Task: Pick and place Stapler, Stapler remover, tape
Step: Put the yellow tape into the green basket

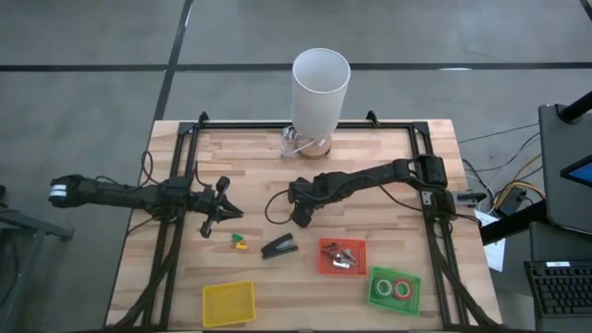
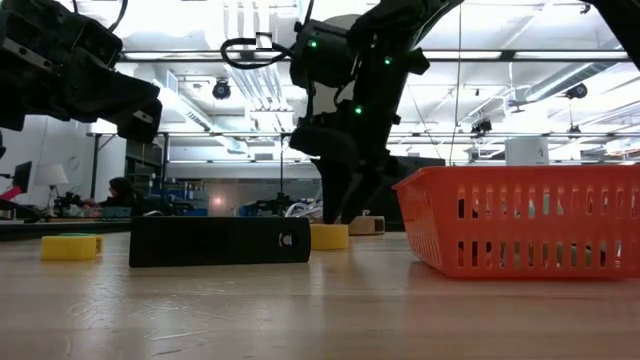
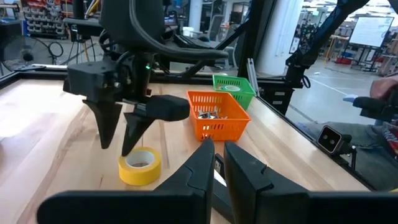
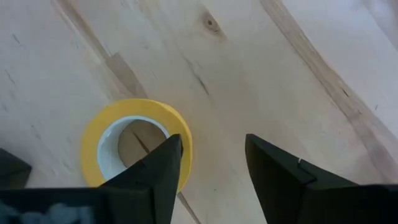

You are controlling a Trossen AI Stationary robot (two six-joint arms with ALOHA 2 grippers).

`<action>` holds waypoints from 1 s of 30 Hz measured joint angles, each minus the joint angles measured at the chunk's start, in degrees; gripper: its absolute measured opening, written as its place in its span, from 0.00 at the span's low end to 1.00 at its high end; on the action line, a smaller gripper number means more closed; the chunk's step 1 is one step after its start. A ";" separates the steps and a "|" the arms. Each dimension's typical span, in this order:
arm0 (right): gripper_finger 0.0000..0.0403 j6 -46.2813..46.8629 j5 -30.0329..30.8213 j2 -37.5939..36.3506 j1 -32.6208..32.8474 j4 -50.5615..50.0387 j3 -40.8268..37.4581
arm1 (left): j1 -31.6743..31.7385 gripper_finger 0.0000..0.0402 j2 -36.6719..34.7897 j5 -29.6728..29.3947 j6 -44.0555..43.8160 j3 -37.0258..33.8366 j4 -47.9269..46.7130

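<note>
The black stapler [image 1: 278,247] [image 2: 218,241] lies flat on the wooden table, toward its near edge. A yellow tape roll [image 4: 137,149] [image 3: 140,167] [image 2: 329,236] lies flat at mid-table. My right gripper [image 1: 301,215] [image 3: 118,149] [image 4: 211,168] hangs open just over it, pointing down. One finger stands over the roll's rim and the other over bare wood, and I see no touch. A whitish and a red tape roll [image 1: 396,289] lie in the green basket. My left gripper [image 1: 222,215] [image 3: 217,155] waits level at the left with a narrow gap between its fingers and nothing in it.
An orange basket [image 1: 324,263] [image 2: 520,222] [image 3: 214,127] holds small dark and metal pieces. Beside it stands the green basket [image 1: 377,298], and at near left a yellow basket [image 1: 228,303]. A small yellow and green thing [image 1: 240,241] [image 2: 70,247] lies left of the stapler. A tall white cylinder [image 1: 321,90] stands at the far edge.
</note>
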 joint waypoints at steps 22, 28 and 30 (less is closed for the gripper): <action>0.40 1.44 0.21 0.71 2.55 2.23 -0.15 | 0.01 0.10 0.01 0.00 0.00 0.00 -0.04; 0.40 1.21 0.42 2.18 2.36 2.36 -0.19 | 0.02 0.10 0.01 0.00 0.00 0.00 -0.04; 0.38 1.18 0.42 2.25 2.38 2.38 -0.20 | 0.00 0.10 0.01 0.00 0.00 0.00 -0.02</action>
